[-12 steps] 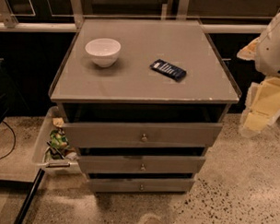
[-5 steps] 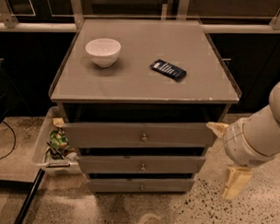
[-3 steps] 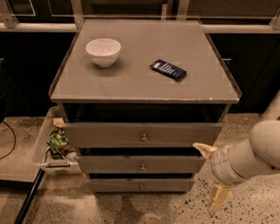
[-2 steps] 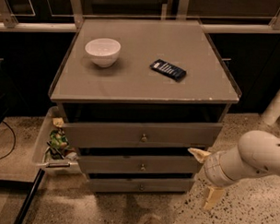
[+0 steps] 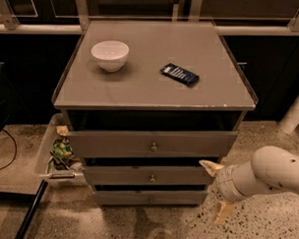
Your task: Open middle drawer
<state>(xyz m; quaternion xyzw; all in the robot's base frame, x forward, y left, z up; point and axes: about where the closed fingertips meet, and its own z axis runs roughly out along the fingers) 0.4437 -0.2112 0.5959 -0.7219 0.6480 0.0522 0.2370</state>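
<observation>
Setting: speckled stone floor (image 5: 263,233), dark glass-fronted cabinets along the far side. A grey table (image 5: 141,86) with three drawers in its near face stands mid-scene.

Containers:
- White bowl (image 5: 110,54) on the table top, far left. Upright; the part of the inside that shows is bare.
- Flat dark packet (image 5: 179,74) on the table top, right of the bowl and well apart from it.
- Clear plastic bin (image 5: 44,152) on the floor against the table's left side. It holds crumpled wrappers (image 5: 62,150), green among them.
- Top drawer (image 5: 114,142): tallest front, dark gap above it.
- Middle drawer (image 5: 118,175): second of the three, small round knob (image 5: 152,178) at centre. Front sits close in line with the others; nothing of the inside shows.
- Bottom drawer (image 5: 122,196): narrowest front, nearest the floor.

Claw (image 5: 216,189): low on the right, at the end of a white arm (image 5: 270,172), level with the middle and bottom drawers. Fingers spread wide apart, holding nothing. The upper finger (image 5: 210,166) points at the right end of the middle drawer front, just beside it; contact cannot be told. The lower finger (image 5: 223,212) hangs over the floor.
</observation>
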